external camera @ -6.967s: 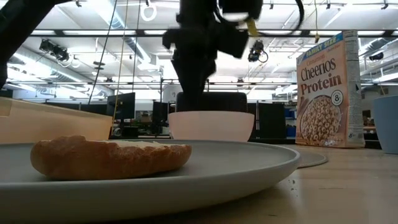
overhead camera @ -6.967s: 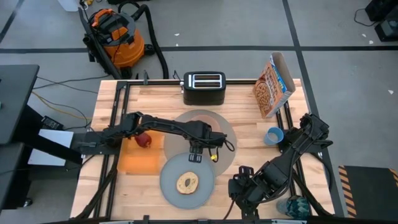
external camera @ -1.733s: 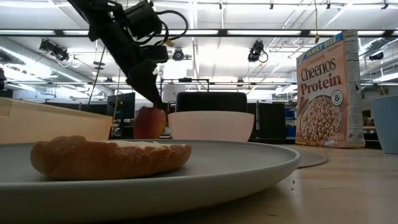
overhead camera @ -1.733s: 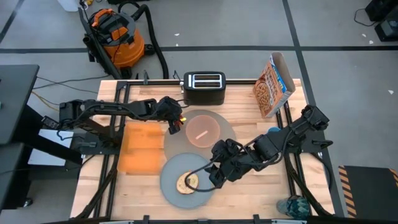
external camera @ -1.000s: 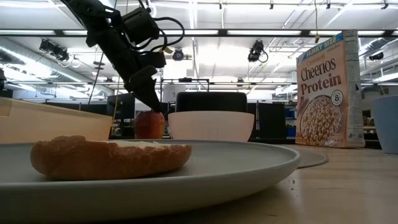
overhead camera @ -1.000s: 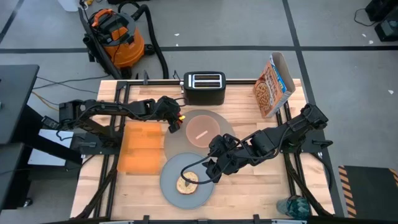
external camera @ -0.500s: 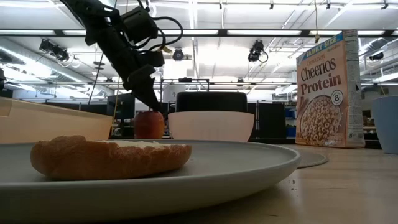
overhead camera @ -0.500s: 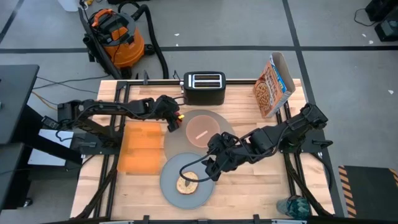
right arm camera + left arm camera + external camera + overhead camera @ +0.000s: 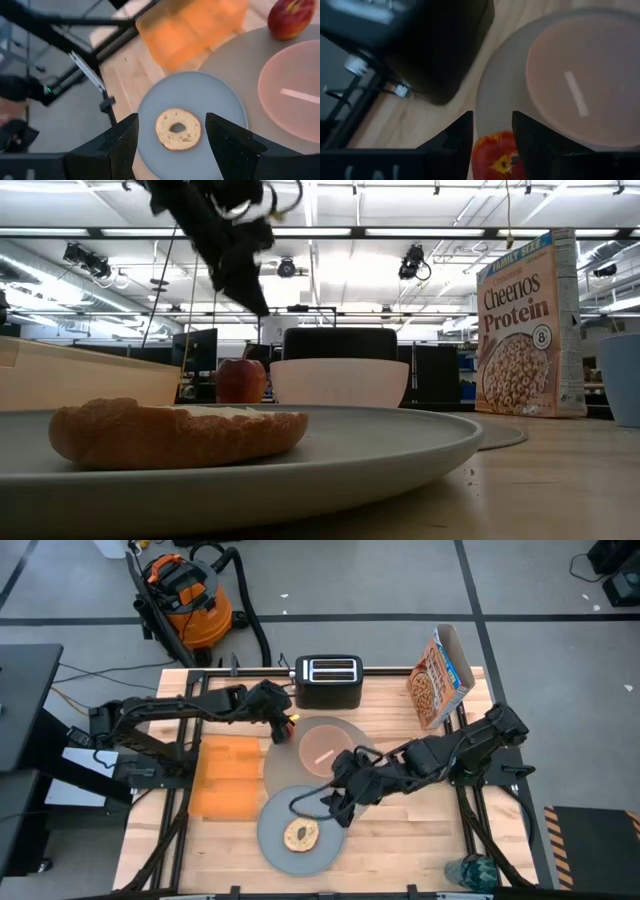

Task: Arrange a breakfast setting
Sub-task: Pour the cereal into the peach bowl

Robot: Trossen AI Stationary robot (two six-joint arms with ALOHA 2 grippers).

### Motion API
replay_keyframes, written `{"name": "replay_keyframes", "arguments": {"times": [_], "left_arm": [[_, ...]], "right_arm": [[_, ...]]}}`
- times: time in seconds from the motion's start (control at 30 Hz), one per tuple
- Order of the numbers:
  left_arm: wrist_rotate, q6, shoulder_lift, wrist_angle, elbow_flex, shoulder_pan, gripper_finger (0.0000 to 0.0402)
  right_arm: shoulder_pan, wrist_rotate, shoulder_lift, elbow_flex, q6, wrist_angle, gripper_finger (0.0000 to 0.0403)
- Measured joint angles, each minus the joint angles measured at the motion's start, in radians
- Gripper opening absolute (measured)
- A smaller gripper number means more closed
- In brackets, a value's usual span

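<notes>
1. A large round grey placemat (image 9: 283, 766) lies mid-table.
2. On it sits a pale pink bowl (image 9: 327, 748).
3. A red apple (image 9: 290, 18) stands upright on the mat's edge, just beside the bowl.
4. A grey-blue plate (image 9: 272, 833) carries round toasted bread (image 9: 301, 834).
5. An orange tray with raised sides stands beside the mat.

Wooden table (image 9: 400, 830) with placemat (image 9: 285, 765), orange tray, toaster (image 9: 327, 680), cereal box (image 9: 438, 677).

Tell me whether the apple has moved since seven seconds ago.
Yes. The red apple has gone from inside the orange tray toward the toaster, onto the grey placemat's edge.
</notes>
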Motion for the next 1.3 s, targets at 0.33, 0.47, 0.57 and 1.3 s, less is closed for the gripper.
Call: {"name": "replay_keyframes", "arguments": {"times": [0.33, 0.47, 0.57, 1.3], "left_arm": [[0.014, 0.038, -0.113, -0.165, 0.139, -0.008, 0.0144], [0.050, -0.030, -0.186, -0.165, 0.139, -0.033, 0.0144], [0.065, -0.051, -0.230, -0.168, 0.139, -0.070, 0.0144], [0.060, -0.133, -0.277, -0.147, 0.138, -0.348, 0.0144]], "right_arm": [[-0.082, 0.266, -0.253, 0.001, -0.015, -0.182, 0.0231], [-0.153, 0.516, -0.347, 0.002, 0.006, -0.330, 0.0230], [-0.247, 0.617, -0.397, 0.002, 0.006, -0.444, 0.0229], [-1.151, 0.189, -0.446, -0.030, -0.406, -0.709, 0.0397]]}}
